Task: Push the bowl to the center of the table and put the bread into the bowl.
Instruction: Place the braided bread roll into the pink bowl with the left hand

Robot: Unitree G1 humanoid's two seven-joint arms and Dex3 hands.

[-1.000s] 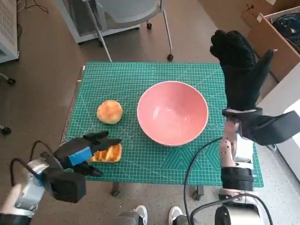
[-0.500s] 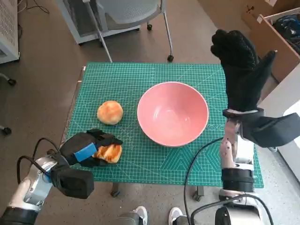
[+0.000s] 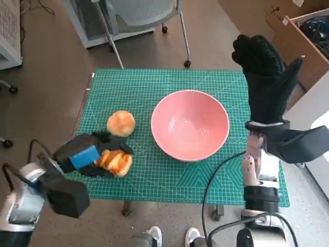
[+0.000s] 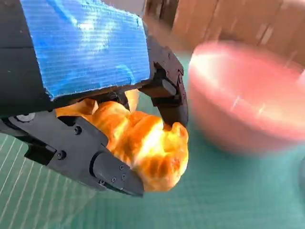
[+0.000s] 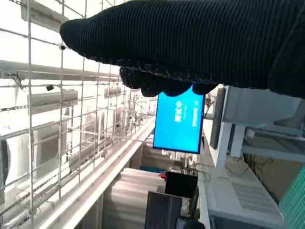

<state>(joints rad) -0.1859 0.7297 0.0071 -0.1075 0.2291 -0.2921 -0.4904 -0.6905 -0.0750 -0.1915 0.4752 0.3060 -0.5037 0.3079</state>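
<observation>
The pink bowl [image 3: 189,124] stands near the middle of the green mat [image 3: 154,87]; in the left wrist view the bowl [image 4: 248,95] is blurred. My left hand [image 3: 90,153] grips a golden croissant-like bread [image 3: 116,161] at the mat's front left, to the left of the bowl. Up close the bread [image 4: 147,152] sits between the black fingers [image 4: 114,174] of the left hand [image 4: 90,62]. A round bun [image 3: 121,123] lies on the mat just beyond that hand. My right hand [image 3: 264,77] is raised high above the table's right side, fingers spread, holding nothing.
An office chair's legs [image 3: 154,31] stand beyond the table's far edge. Cardboard boxes [image 3: 303,36] sit at the far right. A person's shoes [image 3: 172,237] show at the table's near edge. The right wrist view shows my black glove, a ceiling grid and a blue screen [image 5: 180,121].
My left hand has closed round the bread and lifted it a little. The right hand, bowl and bun have stayed put.
</observation>
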